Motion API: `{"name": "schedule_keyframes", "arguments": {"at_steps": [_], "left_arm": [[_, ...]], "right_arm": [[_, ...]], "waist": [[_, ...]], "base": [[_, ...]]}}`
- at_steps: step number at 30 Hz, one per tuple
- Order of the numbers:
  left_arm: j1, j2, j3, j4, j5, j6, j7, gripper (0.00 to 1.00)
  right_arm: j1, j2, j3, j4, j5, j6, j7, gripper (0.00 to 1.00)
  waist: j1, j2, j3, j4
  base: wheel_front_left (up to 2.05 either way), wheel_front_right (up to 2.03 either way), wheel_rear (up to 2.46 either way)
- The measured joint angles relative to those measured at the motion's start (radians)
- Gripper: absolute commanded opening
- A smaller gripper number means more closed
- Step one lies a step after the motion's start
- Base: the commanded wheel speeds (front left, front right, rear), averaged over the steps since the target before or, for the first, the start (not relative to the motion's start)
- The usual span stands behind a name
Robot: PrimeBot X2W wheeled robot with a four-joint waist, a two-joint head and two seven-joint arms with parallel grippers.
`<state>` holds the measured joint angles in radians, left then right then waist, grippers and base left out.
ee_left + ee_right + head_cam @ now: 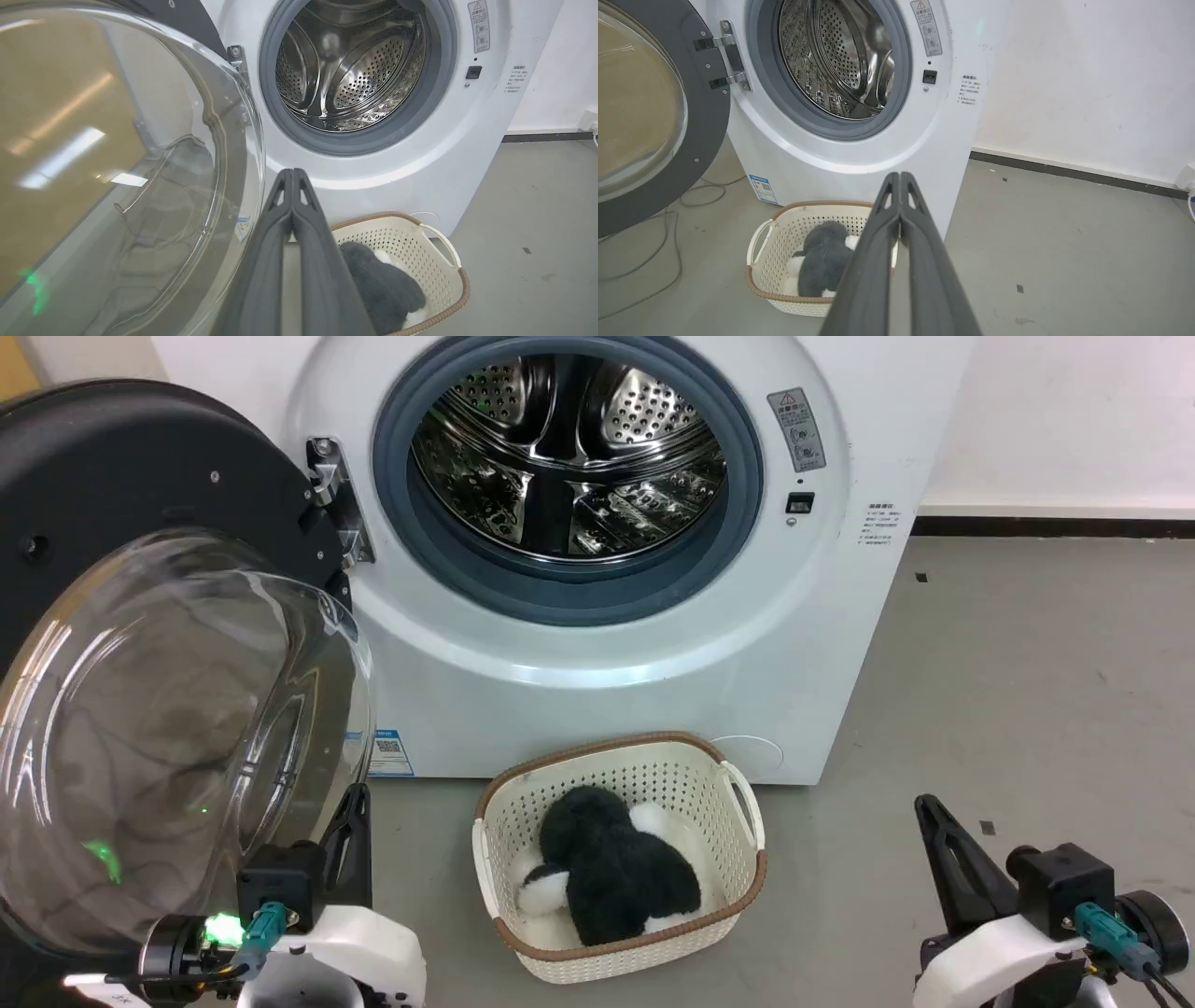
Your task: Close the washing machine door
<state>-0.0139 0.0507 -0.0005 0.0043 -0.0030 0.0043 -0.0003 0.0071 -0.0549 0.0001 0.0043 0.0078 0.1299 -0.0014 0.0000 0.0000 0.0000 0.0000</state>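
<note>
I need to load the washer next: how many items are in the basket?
1: a black-and-white plush item lying in the white basket on the floor before the washing machine. Others may be hidden under it.

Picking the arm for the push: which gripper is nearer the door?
Left. The left gripper is right beside the door; the right gripper is well off, beyond the basket.

White shells [364,943], black blocks [1064,882], teal plugs [1102,924]; left tool [293,171] and right tool [900,175] dark, tapered, with triangular cut-outs.

Head camera downward, wrist cameras low, drum [569,457] ahead (door [112,457], basket [607,744] shared)
</note>
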Motion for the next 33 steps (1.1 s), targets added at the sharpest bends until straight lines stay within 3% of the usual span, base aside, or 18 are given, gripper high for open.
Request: {"name": "schedule_keyframes", "arguments": {"at_steps": [22, 23, 33], "left_arm": [[0.000, 0.000, 0.000, 0.000, 0.000, 0.000, 0.000, 0.00], [0.000, 0.000, -0.001, 0.000, 0.000, 0.000, 0.000, 1.00], [0.000, 0.000, -0.005, 0.001, 0.000, 0.012, -0.009, 1.00]], "right_arm": [[0.000, 0.000, 0.000, 0.000, 0.000, 0.000, 0.000, 0.00], [0.000, 0.000, 0.000, 0.000, 0.000, 0.000, 0.000, 1.00], [0.000, 0.000, -0.008, 0.001, 0.007, 0.000, -0.007, 1.00]], "waist": [[0.0000, 0.0000, 0.000, 0.000], [0.0000, 0.0000, 0.000, 0.000], [0.0000, 0.0000, 0.001, 0.000]], "base": [[0.00, 0.00, 0.00], [0.00, 0.00, 0.00], [0.00, 0.00, 0.00]]}}
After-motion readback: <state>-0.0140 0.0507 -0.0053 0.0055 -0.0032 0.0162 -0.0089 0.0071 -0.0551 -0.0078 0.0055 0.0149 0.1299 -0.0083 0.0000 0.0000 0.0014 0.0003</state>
